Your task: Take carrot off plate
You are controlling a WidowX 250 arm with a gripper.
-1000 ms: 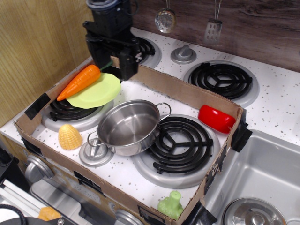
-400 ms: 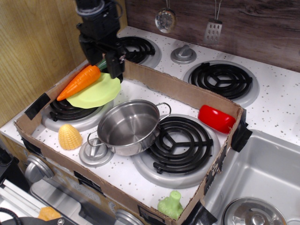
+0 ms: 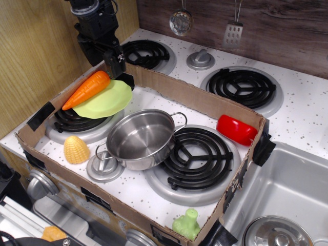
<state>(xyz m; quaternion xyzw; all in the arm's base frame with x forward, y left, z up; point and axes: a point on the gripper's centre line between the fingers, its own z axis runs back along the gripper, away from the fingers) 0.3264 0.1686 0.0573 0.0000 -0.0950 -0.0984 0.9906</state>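
Note:
The orange carrot (image 3: 87,89) lies tilted across the left rim of the light yellow-green plate (image 3: 106,100). Its thick end points to the back right and its tip lies just inside the box's left wall. The plate rests on the front-left burner inside the cardboard box. My black gripper (image 3: 101,60) hovers just behind and above the carrot's thick end, at the box's back-left corner. Its jaws look open and hold nothing. It does not touch the carrot.
Inside the cardboard box (image 3: 205,100) are a steel pot (image 3: 141,137), a grey stove knob, a yellow corn cob (image 3: 76,149) and a red pepper (image 3: 236,129). A green toy (image 3: 187,223) sits in the box's front-right corner. A wooden wall stands at left and a sink (image 3: 287,189) at right.
My gripper has moved left and back, from over the plate's far edge to the box's back-left corner. The carrot and plate have not moved.

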